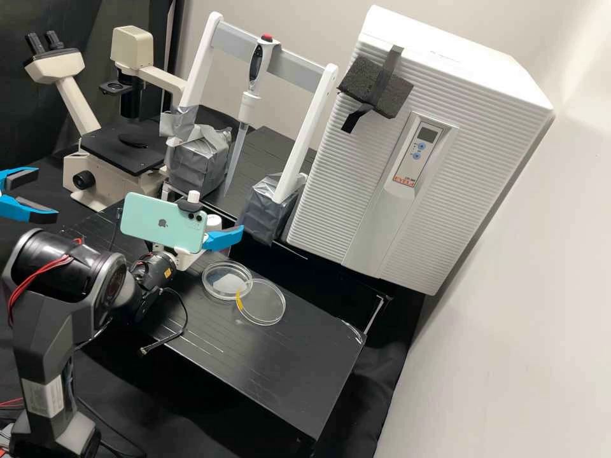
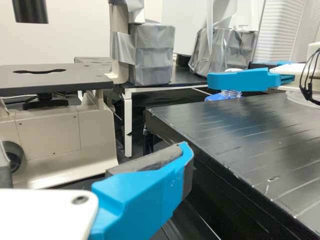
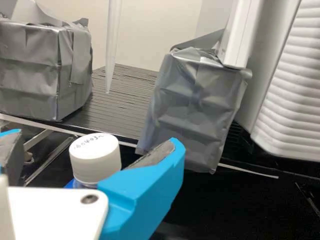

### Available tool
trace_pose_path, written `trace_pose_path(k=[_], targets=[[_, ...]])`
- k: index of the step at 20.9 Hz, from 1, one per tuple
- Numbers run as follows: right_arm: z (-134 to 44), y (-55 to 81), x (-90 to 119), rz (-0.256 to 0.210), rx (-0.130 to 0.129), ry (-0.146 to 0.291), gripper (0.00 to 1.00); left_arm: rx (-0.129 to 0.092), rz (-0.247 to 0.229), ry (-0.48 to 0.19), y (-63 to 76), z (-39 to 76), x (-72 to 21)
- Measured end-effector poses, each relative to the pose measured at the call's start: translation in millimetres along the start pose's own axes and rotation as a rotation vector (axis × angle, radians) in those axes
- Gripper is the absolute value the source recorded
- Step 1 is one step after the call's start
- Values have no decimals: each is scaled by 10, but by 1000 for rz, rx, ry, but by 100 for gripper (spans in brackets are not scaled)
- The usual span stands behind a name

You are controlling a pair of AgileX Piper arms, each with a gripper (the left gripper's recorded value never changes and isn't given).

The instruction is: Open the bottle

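Note:
A small bottle with a white screw cap (image 3: 95, 152) stands upright on the black platform (image 1: 286, 362), near its far edge. My right gripper (image 3: 94, 146) is closed, one blue finger on each side of the cap. In the high view one of its blue fingers (image 1: 223, 238) shows beside the cap (image 1: 214, 221), under a mint-green phone (image 1: 162, 222) mounted on the wrist. My left gripper (image 1: 46, 194) is open at the far left, off the platform and in front of the microscope. The left wrist view shows the bottle (image 2: 227, 93) far off.
Two clear petri dishes (image 1: 227, 280) (image 1: 261, 302) lie on the platform beside the right gripper. Behind stand a pipette (image 1: 251, 95) hanging in a white frame with tape-wrapped feet (image 1: 270, 207), a microscope (image 1: 95, 127) and a large white ribbed machine (image 1: 414, 146).

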Motion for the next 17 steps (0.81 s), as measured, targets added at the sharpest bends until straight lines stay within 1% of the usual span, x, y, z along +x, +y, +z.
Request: trace_pose_path(k=[3,4,5,11,13,17], targets=[[16,13,2,5,0,-6,0,1,-2,1,-5,-3,2],[26,20,3,7,0,-9,0,5,-6,-3,-14,0,7],[29,22,4,8,0,-10,0,14,-13,-8,-28,8,15],[29,22,4,8,0,-10,0,12,-20,-14,-40,15,23],[29,22,4,8,0,-10,0,19,-20,-14,-40,15,23],[29,22,4,8,0,-10,0,18,-22,-13,-45,13,24]])
